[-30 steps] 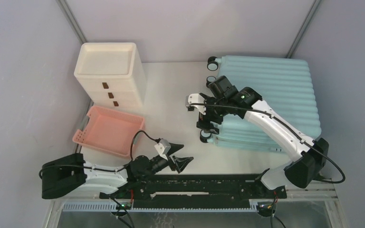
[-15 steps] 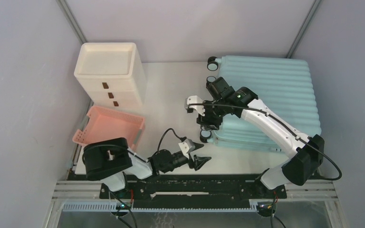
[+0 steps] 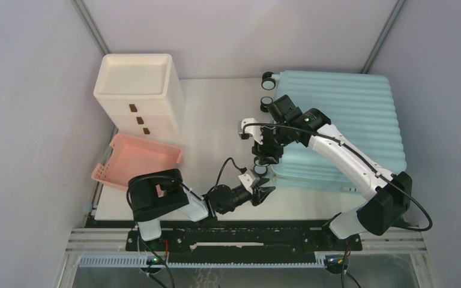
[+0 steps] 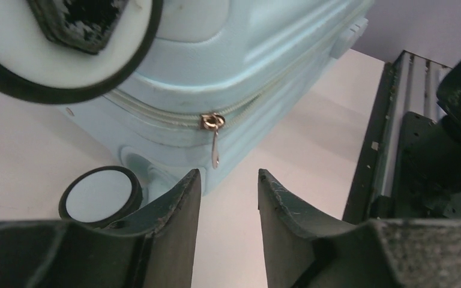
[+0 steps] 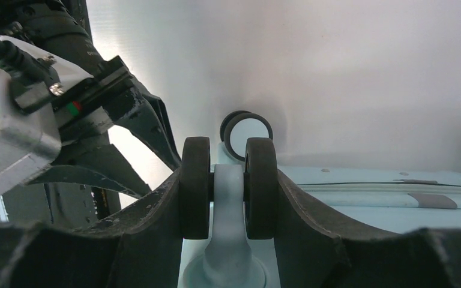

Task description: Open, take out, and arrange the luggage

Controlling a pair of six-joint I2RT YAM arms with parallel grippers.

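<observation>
One luggage [image 3: 342, 120] lay flat on the right side of the table [image 3: 216, 114], ribbed shell up. Long axis ran left-right, wheel end pointing left toward the drawer cabinet [image 3: 150, 120]. It was zipped shut, contents hidden; zipper pull [image 4: 215, 144] hung at the near-left corner. Left gripper [image 4: 228, 177] stood open just short of that pull. Right gripper [image 5: 228, 174] was clamped on a twin caster [image 5: 197, 186]. Pink basket [image 3: 105, 173] sat just in front of the cabinet.
</observation>
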